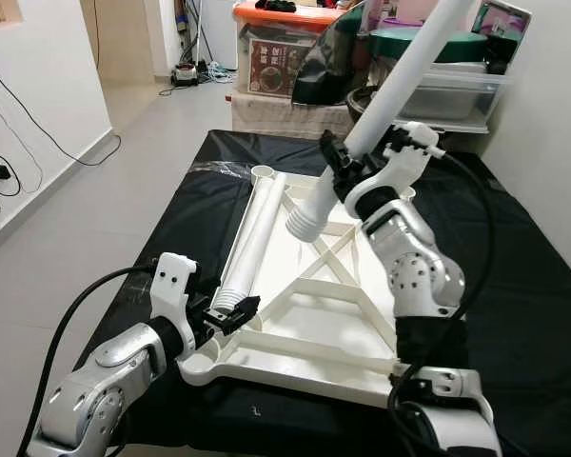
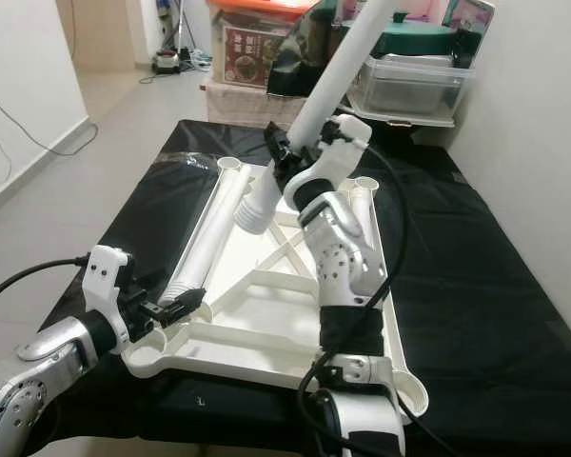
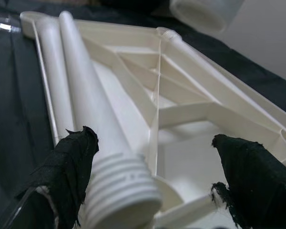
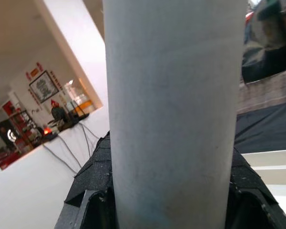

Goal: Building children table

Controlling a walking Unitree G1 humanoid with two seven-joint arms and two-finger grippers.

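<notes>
Gripping a white threaded-end table leg, right gripper lifts it; left gripper gapes wide, empty.

Black-draped table standing on pale floor tiles. Lying flat on the cloth: white tabletop frame, underside up, ribs crossing diagonally, round sockets at the corners. Resting inside the frame along its left edge: white table leg, threaded end toward the near corner.
</notes>
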